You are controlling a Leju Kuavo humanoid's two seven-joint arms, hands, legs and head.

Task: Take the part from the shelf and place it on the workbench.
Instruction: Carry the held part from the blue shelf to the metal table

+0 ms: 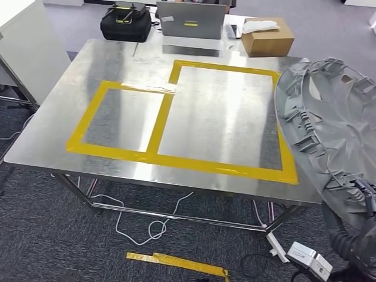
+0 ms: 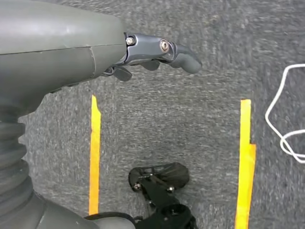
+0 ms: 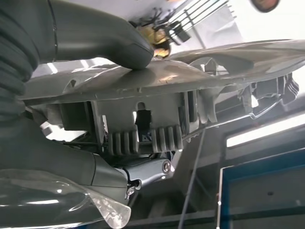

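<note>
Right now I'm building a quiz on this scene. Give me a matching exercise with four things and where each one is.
Things:
1. grey plastic part
2. cardboard box
3. black bag
4. white cable

Places:
A. on the carpet under the table
B. far right of the table
C. held in the right hand
D. far left of the table

Pairs: 1-C, 2-B, 3-D, 4-A

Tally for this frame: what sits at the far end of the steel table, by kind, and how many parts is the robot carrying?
Black bag: 1
Laptop: 1
Cardboard box: 1
Grey part, held by the right hand: 1
Total: 4
</note>
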